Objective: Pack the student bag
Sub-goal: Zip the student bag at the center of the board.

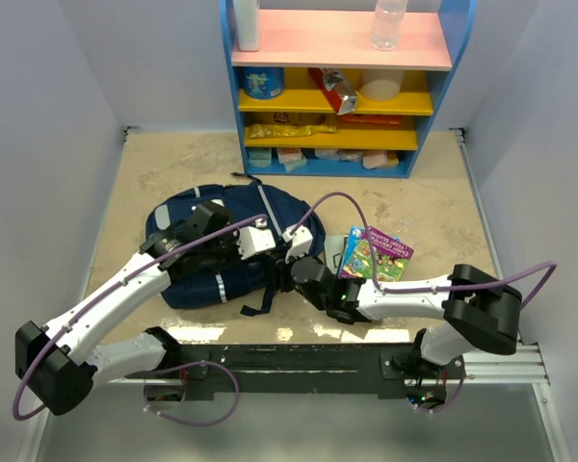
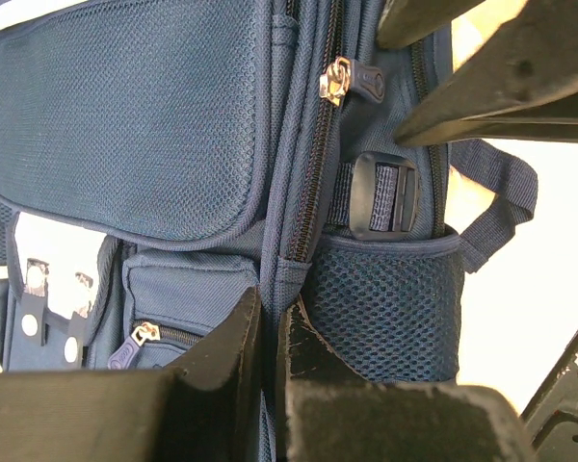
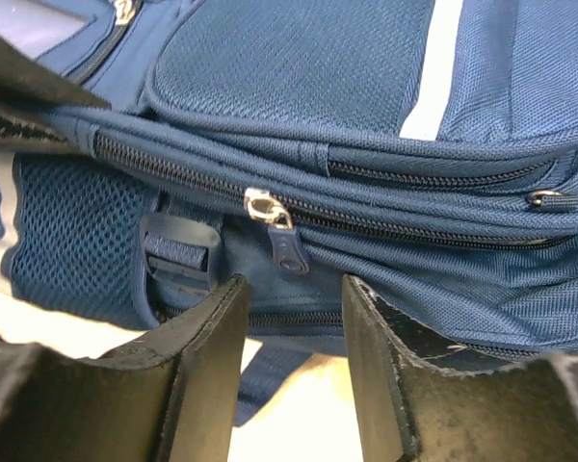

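The student bag, a navy backpack with light stripes, lies flat on the table's left middle. My left gripper is at the bag's right edge. In the left wrist view my left gripper is shut on a fold of bag fabric beside the main zipper, next to the mesh side pocket. My right gripper is open at the bag's near right side. In the right wrist view my right gripper stands just short of the zipper pull, which hangs in line with the gap, untouched. The zipper is closed.
Colourful books lie on the table right of the bag. A blue shelf unit with snacks, a cup and a bottle stands at the back. A dark buckle and loose straps lie near my right gripper's left finger.
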`<state>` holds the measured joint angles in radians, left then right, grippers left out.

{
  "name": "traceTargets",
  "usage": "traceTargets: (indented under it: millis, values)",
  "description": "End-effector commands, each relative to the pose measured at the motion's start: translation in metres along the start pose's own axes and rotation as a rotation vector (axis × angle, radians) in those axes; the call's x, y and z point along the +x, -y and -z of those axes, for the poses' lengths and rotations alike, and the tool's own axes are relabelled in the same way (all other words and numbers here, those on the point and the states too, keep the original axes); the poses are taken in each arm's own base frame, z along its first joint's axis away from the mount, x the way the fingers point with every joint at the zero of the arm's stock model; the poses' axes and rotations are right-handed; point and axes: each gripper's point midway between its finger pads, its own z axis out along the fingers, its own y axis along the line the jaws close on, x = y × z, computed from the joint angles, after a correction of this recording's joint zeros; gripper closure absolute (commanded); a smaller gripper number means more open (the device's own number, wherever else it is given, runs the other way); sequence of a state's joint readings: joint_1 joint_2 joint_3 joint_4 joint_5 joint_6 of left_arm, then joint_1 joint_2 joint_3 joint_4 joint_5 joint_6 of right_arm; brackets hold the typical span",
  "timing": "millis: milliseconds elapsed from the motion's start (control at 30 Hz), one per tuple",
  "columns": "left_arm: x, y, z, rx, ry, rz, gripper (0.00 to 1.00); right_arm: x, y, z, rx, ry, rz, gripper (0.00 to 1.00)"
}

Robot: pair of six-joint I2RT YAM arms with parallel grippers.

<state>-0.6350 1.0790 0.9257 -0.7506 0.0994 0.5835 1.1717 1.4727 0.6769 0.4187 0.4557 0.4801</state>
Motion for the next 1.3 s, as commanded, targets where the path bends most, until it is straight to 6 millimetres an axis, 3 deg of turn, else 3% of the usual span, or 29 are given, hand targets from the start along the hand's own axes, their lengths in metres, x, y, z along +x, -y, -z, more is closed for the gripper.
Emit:
traceTargets:
  millis: [0, 200, 333, 533, 667, 900, 1033, 1267]
  values:
    - [-0.040, -0.016, 0.021, -0.049, 0.145, 0.013, 1.00, -0.050, -0.016, -0.010, 0.008, 0.160, -0.088, 0.55]
    - [-0.040, -0.014, 0.024, -0.045, 0.151, 0.018, 1.00, -0.055, -0.031, -0.020, -0.033, 0.166, -0.102, 0.59]
    - [-0.040, -0.011, 0.026, -0.037, 0.157, 0.025, 1.00, -0.056, -0.028, -0.020, -0.012, 0.172, -0.100, 0.66]
    - [-0.040, -0.009, 0.030, -0.032, 0.167, 0.030, 1.00, -0.059, -0.009, -0.013, 0.070, 0.199, -0.110, 1.00]
    - [-0.032, -0.008, 0.027, -0.043, 0.143, 0.015, 1.00, -0.072, -0.003, 0.002, 0.079, 0.215, -0.092, 1.00]
    - [-0.010, -0.004, 0.022, -0.057, 0.099, -0.043, 1.00, -0.074, 0.041, 0.025, 0.158, 0.178, -0.012, 1.00]
    - [0.004, 0.005, 0.020, -0.030, 0.065, -0.092, 1.00, -0.076, 0.077, 0.023, 0.210, 0.142, -0.010, 1.00]
    - [0.047, 0.019, 0.007, 0.008, -0.054, -0.222, 1.00, -0.071, 0.107, 0.015, 0.257, 0.059, 0.050, 1.00]
